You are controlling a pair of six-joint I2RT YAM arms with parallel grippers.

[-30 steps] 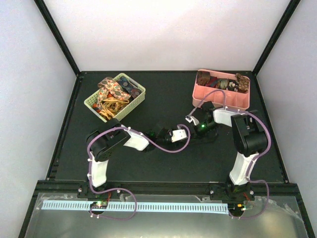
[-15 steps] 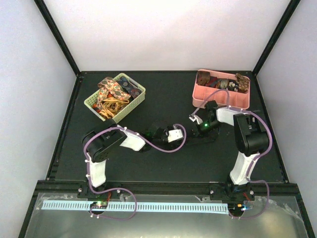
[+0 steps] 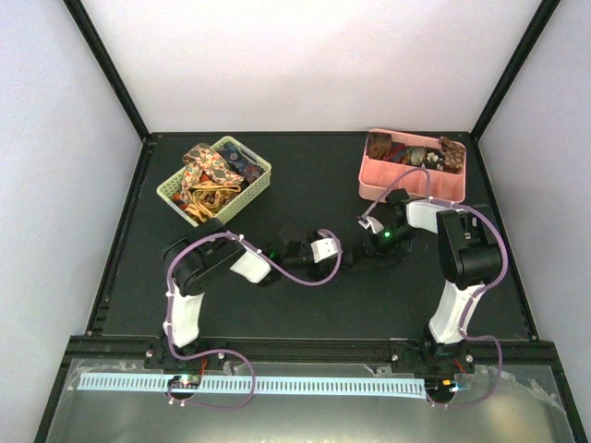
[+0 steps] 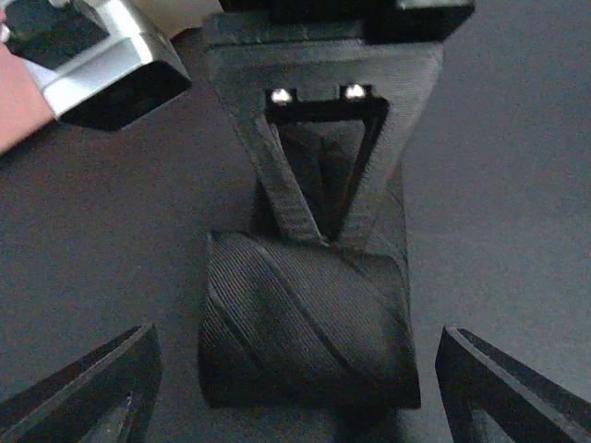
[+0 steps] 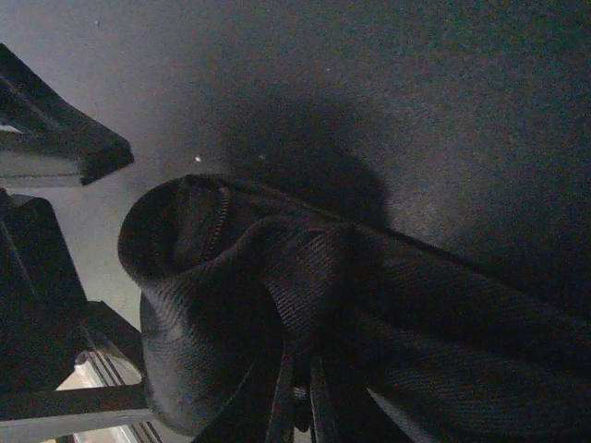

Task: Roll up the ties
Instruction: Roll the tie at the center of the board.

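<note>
A black ribbed tie [image 4: 305, 323] lies on the black mat as a loose coil, and is hard to make out from above [image 3: 358, 259]. My right gripper [image 5: 300, 397] is shut on a fold of it; its black fingers [image 4: 286, 194] pinch the coil's far edge. My left gripper [image 4: 300, 406] is open wide, one fingertip on each side of the coil, not touching it. From above, the left gripper [image 3: 345, 258] and right gripper [image 3: 367, 251] meet at mid-table. More paisley ties [image 3: 211, 171] fill a green basket, and rolled ties [image 3: 416, 155] sit in a pink tray.
The green basket [image 3: 247, 196] stands at the back left and the pink tray [image 3: 411, 191] at the back right, just behind my right wrist. Purple cables [image 3: 305, 277] loop along both arms. Black frame rails edge the mat.
My left gripper has hardly moved, staying by the tie at the right gripper. The right arm has shifted slightly to the right.
</note>
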